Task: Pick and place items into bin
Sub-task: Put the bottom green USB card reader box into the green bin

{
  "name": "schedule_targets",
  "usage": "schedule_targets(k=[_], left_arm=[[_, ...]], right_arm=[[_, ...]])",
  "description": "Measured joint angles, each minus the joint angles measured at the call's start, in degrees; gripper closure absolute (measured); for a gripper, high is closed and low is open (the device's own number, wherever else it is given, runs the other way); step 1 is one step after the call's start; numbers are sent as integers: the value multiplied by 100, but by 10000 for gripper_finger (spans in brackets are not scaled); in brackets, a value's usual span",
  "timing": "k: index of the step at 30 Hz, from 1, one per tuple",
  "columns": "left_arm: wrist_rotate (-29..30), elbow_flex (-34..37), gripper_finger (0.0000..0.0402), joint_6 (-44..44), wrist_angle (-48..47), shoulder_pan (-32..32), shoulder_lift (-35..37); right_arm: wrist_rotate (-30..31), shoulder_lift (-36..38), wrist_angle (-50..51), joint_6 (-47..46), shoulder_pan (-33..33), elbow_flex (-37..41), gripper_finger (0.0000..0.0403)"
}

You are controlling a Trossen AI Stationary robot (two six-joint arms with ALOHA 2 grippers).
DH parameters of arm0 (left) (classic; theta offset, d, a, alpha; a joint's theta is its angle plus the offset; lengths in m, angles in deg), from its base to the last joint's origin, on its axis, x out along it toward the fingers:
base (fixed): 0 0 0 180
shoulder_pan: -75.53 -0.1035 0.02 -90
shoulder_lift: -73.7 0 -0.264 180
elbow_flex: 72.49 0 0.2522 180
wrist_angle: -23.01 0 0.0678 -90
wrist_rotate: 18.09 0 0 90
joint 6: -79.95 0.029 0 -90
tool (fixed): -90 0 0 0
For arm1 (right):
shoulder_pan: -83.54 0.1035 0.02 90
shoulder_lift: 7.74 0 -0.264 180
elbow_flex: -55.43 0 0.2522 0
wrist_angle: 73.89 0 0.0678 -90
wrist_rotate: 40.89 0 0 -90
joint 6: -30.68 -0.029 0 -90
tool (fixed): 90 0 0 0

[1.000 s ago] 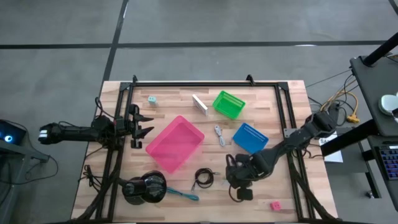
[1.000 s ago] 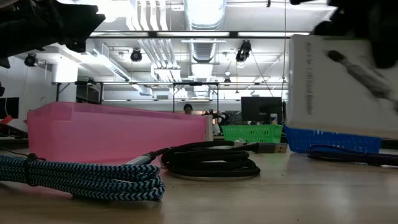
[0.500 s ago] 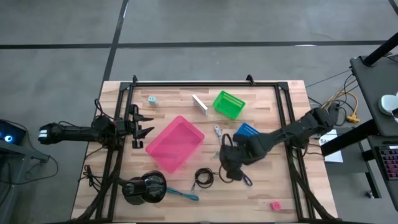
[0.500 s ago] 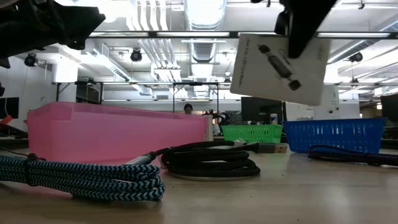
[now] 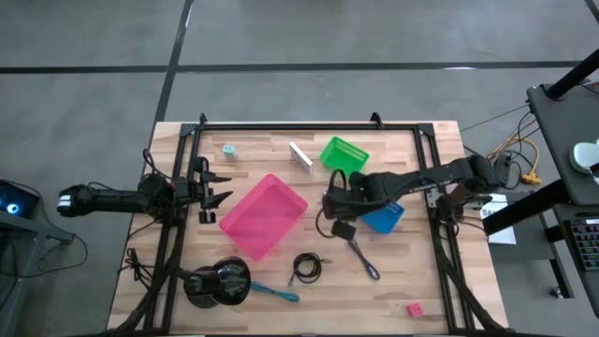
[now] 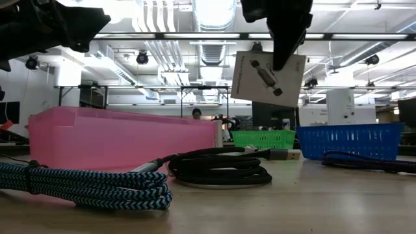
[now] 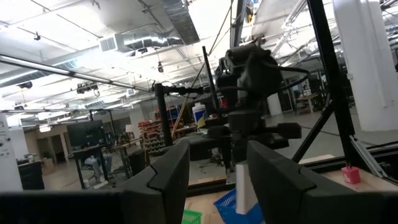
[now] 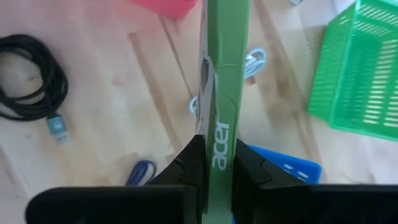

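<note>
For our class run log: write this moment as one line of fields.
right tool: shut on packet, raised above table | left tool: open, waiting at left edge | pink bin: no packet inside

Small pink cube front-right; black cord (image 5: 305, 268) beside pink bin (image 5: 264, 216).

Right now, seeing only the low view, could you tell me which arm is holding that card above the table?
Observer: The right gripper; it is shut on the packet, whose clamped edge is green.
Operator: Is it over the pink bin?
Observer: No; from above it hangs beside the pink bin, between it and the blue basket.
Operator: And the left arm?
Observer: The left gripper waits open at the table's left side.
</note>
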Motion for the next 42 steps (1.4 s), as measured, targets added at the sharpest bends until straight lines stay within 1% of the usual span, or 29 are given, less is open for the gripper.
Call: schedule_targets(k=[8, 15, 20, 26, 33, 38, 42], left_arm=[[0, 1, 256, -3, -1, -1, -7], [0, 2, 256, -4, -1, -1, -27], [0, 2, 256, -4, -4, -2, -42], [-1, 2, 256, -4, -1, -1, -42], [0, 4, 256, -4, -1, 0, -42], [0, 4, 256, -4, -1, 0, -42], [0, 4, 256, -4, -1, -1, -42]], right_arm=[[-4, 0, 55, 140, -383, -74, 369], [-17, 0, 512, 158, -624, -254, 369], [-23, 0, 975, 59, -644, -387, 369], [-24, 0, 1276, -41, -640, -402, 369], [-26, 2, 1899, -560, -625, -402, 369], [17, 2, 1947, -604, -596, -400, 369], [177, 2, 1922, -399, -643, -398, 369]])
